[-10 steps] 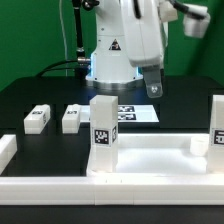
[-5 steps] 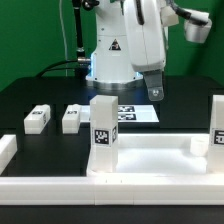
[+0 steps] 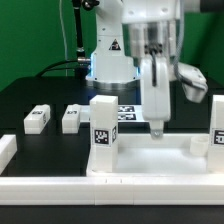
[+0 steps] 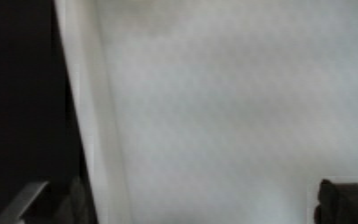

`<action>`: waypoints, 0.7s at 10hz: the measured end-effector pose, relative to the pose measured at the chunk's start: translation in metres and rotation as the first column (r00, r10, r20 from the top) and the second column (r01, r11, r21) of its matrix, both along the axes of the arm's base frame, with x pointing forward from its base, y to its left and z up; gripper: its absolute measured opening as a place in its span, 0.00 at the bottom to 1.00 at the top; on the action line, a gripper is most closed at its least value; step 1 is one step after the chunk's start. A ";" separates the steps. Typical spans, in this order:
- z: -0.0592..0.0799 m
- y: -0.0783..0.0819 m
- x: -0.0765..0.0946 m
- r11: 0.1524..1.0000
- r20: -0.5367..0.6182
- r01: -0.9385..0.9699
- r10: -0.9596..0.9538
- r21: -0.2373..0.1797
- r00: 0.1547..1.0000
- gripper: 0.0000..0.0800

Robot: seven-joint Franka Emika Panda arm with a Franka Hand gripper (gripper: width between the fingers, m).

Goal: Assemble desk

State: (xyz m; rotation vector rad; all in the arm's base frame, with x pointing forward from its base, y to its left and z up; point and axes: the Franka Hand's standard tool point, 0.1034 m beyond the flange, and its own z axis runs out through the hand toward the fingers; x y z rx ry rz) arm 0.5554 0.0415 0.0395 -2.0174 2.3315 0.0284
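The white desk tabletop (image 3: 145,158) lies near the front of the black table, with a raised rim. One tagged white leg (image 3: 103,132) stands upright on its corner at the exterior view's left. Another leg (image 3: 217,124) stands at the right edge. Two loose legs (image 3: 37,119) (image 3: 71,118) lie on the table to the left. My gripper (image 3: 157,127) points straight down, just above the tabletop's back rim. In the wrist view my gripper (image 4: 190,206) is open and empty. Its dark fingertips (image 4: 345,200) are wide apart, the left over the black table and the right over the tabletop's white surface (image 4: 211,100).
The marker board (image 3: 132,113) lies behind the tabletop near the robot base. Long white border bars run along the front (image 3: 110,190) and at the left (image 3: 7,150). The black table (image 4: 16,90) shows beside the tabletop in the wrist view.
The arm has swung from above the marker board toward the front and come down. The gripper has turned and now hangs just above the tabletop's back rim.
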 end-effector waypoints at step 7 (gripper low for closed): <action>-0.025 0.002 -0.017 1.000 -0.030 0.005 -0.005 0.008 1.000 0.81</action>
